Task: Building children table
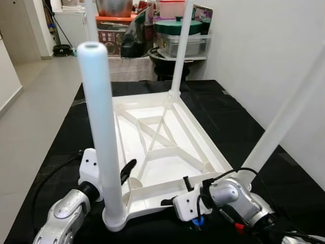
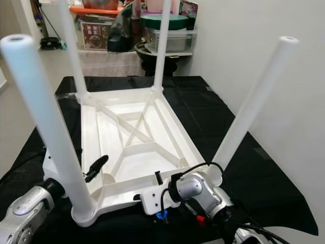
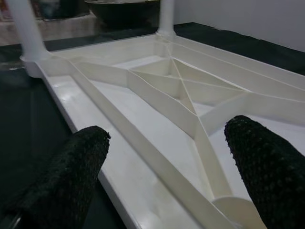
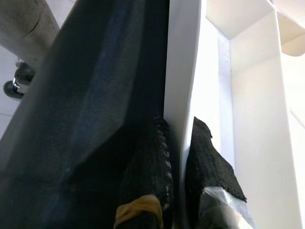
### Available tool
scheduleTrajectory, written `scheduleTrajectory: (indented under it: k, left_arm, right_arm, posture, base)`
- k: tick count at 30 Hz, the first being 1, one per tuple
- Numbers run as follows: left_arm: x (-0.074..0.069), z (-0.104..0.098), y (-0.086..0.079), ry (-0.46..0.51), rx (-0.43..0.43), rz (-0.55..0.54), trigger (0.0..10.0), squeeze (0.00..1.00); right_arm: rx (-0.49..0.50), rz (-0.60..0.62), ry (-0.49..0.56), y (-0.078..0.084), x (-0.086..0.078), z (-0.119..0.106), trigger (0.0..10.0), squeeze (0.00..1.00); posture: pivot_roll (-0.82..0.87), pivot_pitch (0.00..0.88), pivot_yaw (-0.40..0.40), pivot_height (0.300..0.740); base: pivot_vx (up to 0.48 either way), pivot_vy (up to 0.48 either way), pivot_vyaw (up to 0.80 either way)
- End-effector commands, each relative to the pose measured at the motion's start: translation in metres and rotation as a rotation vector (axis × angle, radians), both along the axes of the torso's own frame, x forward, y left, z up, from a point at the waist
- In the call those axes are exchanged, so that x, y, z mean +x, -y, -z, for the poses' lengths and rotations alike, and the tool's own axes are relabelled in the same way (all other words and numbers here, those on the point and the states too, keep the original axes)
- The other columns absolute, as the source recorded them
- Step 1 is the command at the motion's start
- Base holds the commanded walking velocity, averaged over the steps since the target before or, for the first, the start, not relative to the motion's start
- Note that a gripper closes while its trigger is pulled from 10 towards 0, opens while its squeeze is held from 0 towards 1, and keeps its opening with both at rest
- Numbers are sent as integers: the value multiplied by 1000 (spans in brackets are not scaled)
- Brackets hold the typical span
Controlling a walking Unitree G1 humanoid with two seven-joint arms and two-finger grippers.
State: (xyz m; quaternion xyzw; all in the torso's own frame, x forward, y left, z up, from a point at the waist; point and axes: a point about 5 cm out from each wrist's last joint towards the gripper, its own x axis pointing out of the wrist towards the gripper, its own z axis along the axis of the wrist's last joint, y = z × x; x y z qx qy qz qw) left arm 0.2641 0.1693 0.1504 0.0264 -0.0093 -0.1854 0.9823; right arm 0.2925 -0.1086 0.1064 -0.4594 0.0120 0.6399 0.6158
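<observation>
Table top point(image 2: 137, 137), white moulded plastic, is seen lying upside down on a black cloth point(image 2: 203, 112) over a work table, with four white tube legs standing up from its corners. The right end effector point(image 4: 177, 143) is closed narrowly on the near rim of the table top, one finger outside against the cloth and the other inside the rim wall. The left end effector point(image 3: 167, 157) is held wide open, with the ribbed underside of the top just ahead of it and one finger point(image 2: 96, 166) reaching over the left side rim beside the near left leg point(image 2: 48, 127). The near right leg point(image 2: 251, 101) rises just beyond the right end effector and leans outward, so it is judged possibly not fully seated. The piece is judged light and fairly stiff, though the thin rim may flex and the smooth plastic may slip under a narrow pinch. The ribs and the thick corner sockets are judged the firmest places to grip; the long legs would act as levers and could work loose if pulled sideways.
</observation>
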Motion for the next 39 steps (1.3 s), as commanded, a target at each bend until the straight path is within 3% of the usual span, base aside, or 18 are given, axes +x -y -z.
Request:
scheduleTrajectory:
  k: [1,3,4,7,11,13,14,16,20,22,25,26,28,33,36,37,39]
  left_arm:
    - [-2,1,5,3,6,30,10000,0]
    - [-1,1,5,5,6,29,10000,0]
    - [-1,1,5,5,5,28,10000,0]
    - [-3,3,5,3,5,26,10000,0]
    - [-4,3,5,2,5,22,10000,0]
    - [-4,3,3,2,4,15,10000,0]
    - [-4,3,3,2,4,15,10000,0]
    - [-4,3,3,3,4,11,10000,0]
    - [-4,2,1,8,5,-2,10000,0]
    - [-1,-3,-5,46,7,-66,10000,0]
    - [11,-37,-45,249,6,-424,10000,0]
    - [11,-37,-45,249,6,-424,10000,0]
    - [9,-67,-60,396,43,-540,10000,0]
    - [4,-90,-63,507,98,-572,10000,0]
    - [2,-84,-54,477,111,-510,10000,0]
    - [-1,-75,-48,438,112,-471,10000,0]
    - [-13,-48,-33,330,121,-407,10000,0]
  right_arm:
    - [148,130,83,2,16,-22,10000,0]
    - [180,180,54,5,20,-26,10000,0]
    - [206,196,37,5,20,-28,10000,992]
    - [273,224,-9,4,18,-34,10000,1000]
    - [382,244,18,1,20,-48,10000,1000]
    - [555,232,17,-3,20,-75,10000,1000]
    - [555,232,17,-3,20,-75,10000,1000]
    - [685,225,14,-4,18,-97,10000,1000]
    - [727,226,8,-3,15,-107,10000,1000]
    - [746,229,4,-1,13,-112,10000,1000]
    - [773,274,-4,4,9,-111,10000,1000]
    - [773,274,-4,4,9,-111,10000,1000]
    - [828,318,-14,6,9,-111,10000,1000]
    - [912,363,-13,6,10,-118,10000,1000]
    - [918,376,-30,4,8,-117,10000,945]
    - [910,382,-34,3,7,-115,10000,0]
    - [908,424,-58,5,4,-110,10000,0]
  posture:
    - [62,0,-40,740]
    - [62,0,-40,740]
    - [61,0,-41,740]
    - [62,0,-44,740]
    - [63,0,-46,740]
    - [63,0,-48,740]
    - [63,0,-48,740]
    - [62,0,-49,740]
    - [62,0,-49,740]
    - [61,0,-51,740]
    - [63,0,-54,740]
    - [63,0,-54,740]
    - [69,0,-58,740]
    - [74,0,-61,740]
    - [76,0,-56,740]
    - [76,0,-56,740]
    - [73,0,-52,740]
  base:
    - [0,0,0]
    - [0,0,0]
    - [0,0,0]
    - [0,0,0]
    - [0,0,0]
    - [0,0,0]
    - [0,0,0]
    - [0,0,0]
    - [0,0,0]
    - [0,0,0]
    - [0,0,0]
    - [0,0,0]
    - [0,0,0]
    - [0,0,0]
    - [0,0,0]
    - [0,0,0]
    - [0,0,0]
